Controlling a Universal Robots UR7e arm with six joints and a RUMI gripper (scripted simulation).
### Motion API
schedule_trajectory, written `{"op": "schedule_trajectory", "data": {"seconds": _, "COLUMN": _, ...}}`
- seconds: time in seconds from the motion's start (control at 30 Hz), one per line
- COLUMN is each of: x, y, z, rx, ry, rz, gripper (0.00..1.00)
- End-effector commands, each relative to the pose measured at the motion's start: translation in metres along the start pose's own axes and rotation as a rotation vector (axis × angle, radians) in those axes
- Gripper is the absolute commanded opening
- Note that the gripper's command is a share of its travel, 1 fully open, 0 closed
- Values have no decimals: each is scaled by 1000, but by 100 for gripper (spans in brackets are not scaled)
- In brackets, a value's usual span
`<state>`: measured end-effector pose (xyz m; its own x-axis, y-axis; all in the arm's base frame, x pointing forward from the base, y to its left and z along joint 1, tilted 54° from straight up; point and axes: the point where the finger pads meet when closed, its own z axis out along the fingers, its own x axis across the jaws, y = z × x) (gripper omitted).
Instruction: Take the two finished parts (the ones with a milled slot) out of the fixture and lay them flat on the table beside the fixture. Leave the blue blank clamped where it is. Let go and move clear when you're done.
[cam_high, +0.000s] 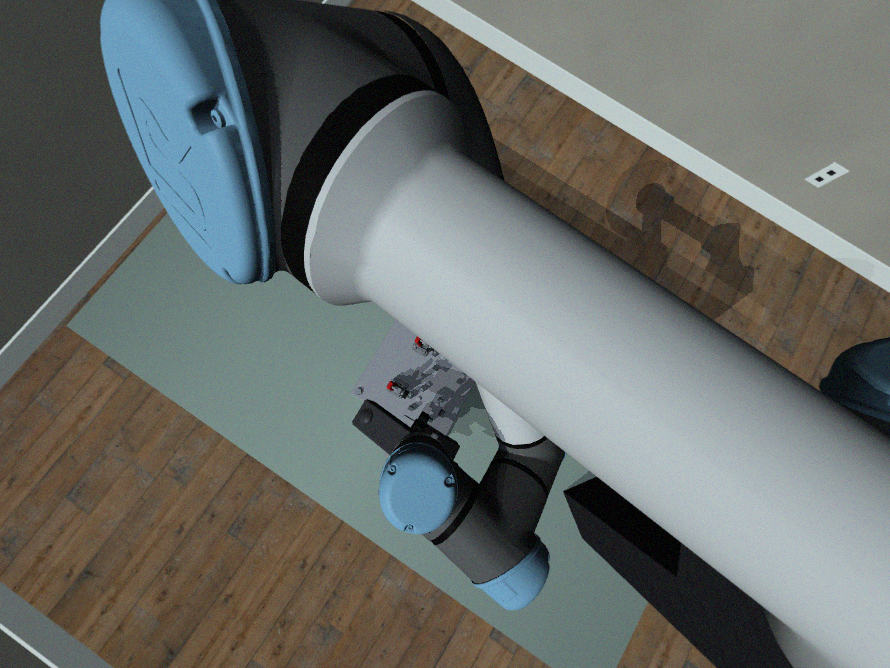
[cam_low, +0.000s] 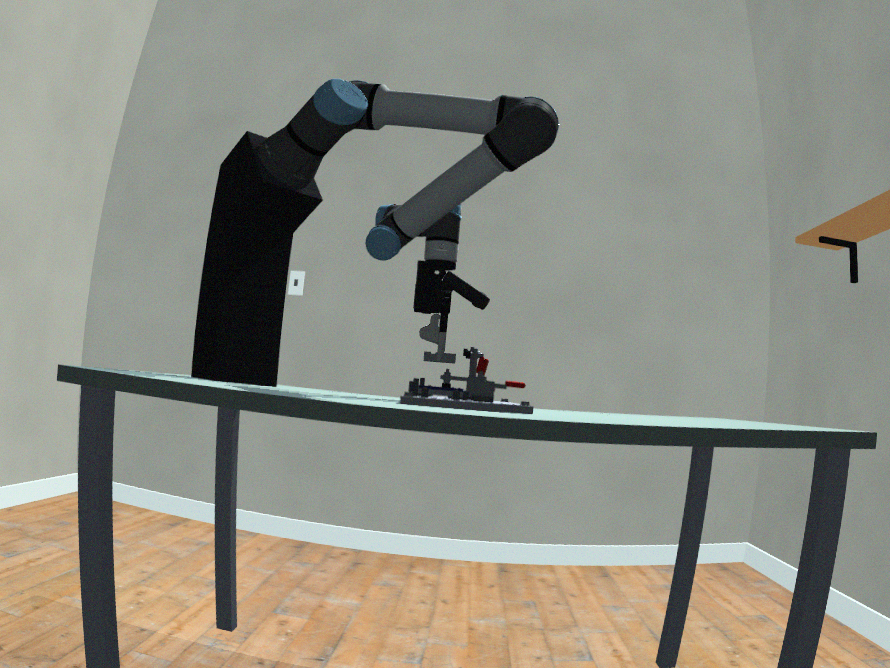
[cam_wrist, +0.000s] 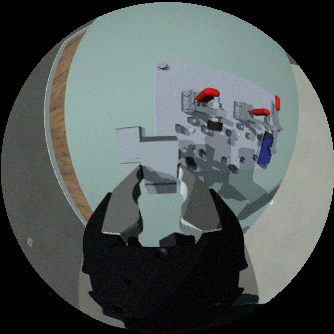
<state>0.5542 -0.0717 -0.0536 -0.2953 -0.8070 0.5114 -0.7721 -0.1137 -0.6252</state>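
Note:
In the wrist view my gripper (cam_wrist: 160, 165) is shut on a grey finished part (cam_wrist: 159, 159) and holds it in the air over the left edge of the fixture plate (cam_wrist: 220, 132). From the side, the gripper (cam_low: 439, 332) carries the part (cam_low: 439, 353) clear above the fixture (cam_low: 467, 395). Another grey part with a notch (cam_wrist: 128, 145) lies flat on the table just left of the plate, partly behind the held one. The blue blank (cam_wrist: 265, 150) stands at the plate's right side, beside a red-handled clamp (cam_wrist: 260, 111).
A second red clamp handle (cam_wrist: 206, 93) sits raised near the plate's middle. In the overhead view the arm's big link (cam_high: 575, 345) hides most of the fixture (cam_high: 402, 366). The black robot pedestal (cam_low: 244, 266) stands at the table's back left.

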Motion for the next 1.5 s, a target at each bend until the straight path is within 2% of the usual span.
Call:
{"op": "schedule_trajectory", "data": {"seconds": 0.0, "x": -16, "y": -1, "z": 0, "rx": 0, "ry": 1, "rz": 1, "gripper": 0}}
{"op": "schedule_trajectory", "data": {"seconds": 0.77, "x": -54, "y": -1, "z": 0, "rx": 0, "ry": 1, "rz": 1, "gripper": 0}}
{"op": "schedule_trajectory", "data": {"seconds": 1.47, "x": -60, "y": -1, "z": 0, "rx": 0, "ry": 1, "rz": 1, "gripper": 0}}
